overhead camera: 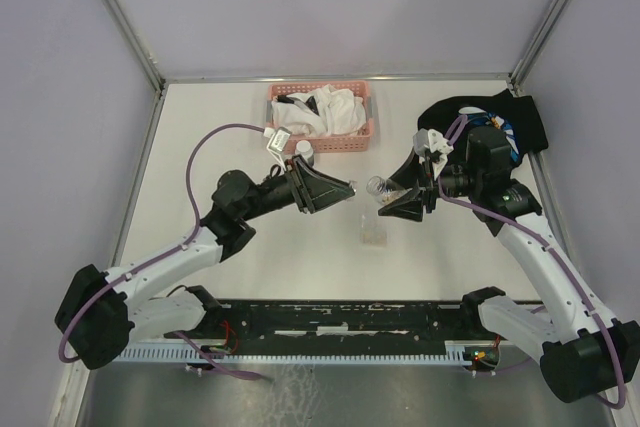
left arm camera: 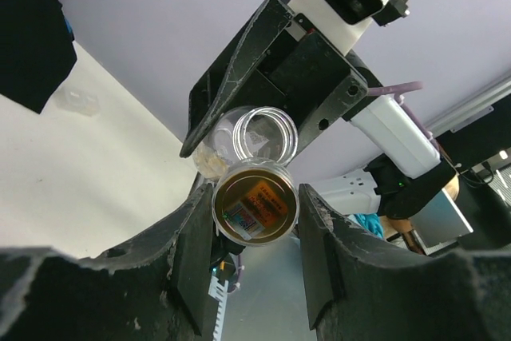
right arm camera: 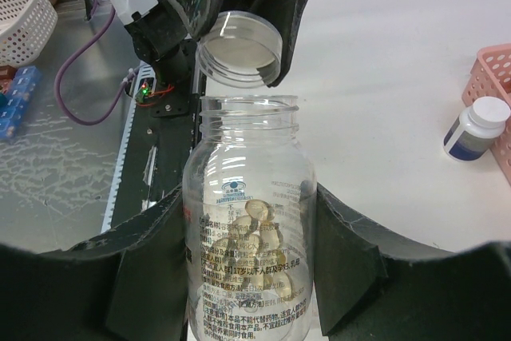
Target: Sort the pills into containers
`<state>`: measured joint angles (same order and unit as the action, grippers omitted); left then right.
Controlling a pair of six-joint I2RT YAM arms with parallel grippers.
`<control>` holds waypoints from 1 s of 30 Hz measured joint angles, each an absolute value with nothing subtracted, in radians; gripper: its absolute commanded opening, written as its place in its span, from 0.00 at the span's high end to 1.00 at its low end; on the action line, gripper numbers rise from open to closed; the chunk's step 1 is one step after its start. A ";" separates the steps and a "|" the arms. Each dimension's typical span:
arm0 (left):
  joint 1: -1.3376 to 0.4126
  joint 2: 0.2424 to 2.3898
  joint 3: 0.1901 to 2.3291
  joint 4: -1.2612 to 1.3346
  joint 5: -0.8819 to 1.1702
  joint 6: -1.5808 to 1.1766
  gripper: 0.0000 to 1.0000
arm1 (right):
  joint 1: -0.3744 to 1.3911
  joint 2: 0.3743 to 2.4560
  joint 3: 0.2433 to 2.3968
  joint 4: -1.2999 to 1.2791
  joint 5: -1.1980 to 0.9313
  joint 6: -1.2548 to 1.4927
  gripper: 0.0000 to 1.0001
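Table [overhead camera: 200, 177], box [overhead camera: 372, 230] near lid [right arm camera: 239, 49] in left gripper [left arm camera: 257, 201], bottle [right arm camera: 249, 261] in right gripper [right arm camera: 249, 201]

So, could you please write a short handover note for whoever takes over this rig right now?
Left gripper: shut on the lid, held just off the bottle's mouth.
Right gripper: shut on the clear bottle, with yellowish pills inside.
The clear box lies on the table between the arms. Whether it holds pills is too small to tell.
Done: the bottle is uncapped.
Left: tip the pills into the box, then probably recap. A white bottle stands capped beside the pink basket.
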<state>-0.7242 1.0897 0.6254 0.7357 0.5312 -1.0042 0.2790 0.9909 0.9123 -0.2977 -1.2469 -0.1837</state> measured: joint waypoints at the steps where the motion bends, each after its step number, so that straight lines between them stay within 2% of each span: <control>1: -0.733 1.095 0.633 0.720 0.522 -0.991 0.79 | 0.279 0.991 0.912 -0.301 -1.246 -0.185 0.91; 30: -0.775 1.110 0.691 0.567 0.431 -0.899 0.79 | 0.279 0.991 0.912 -0.310 -1.245 -0.188 0.92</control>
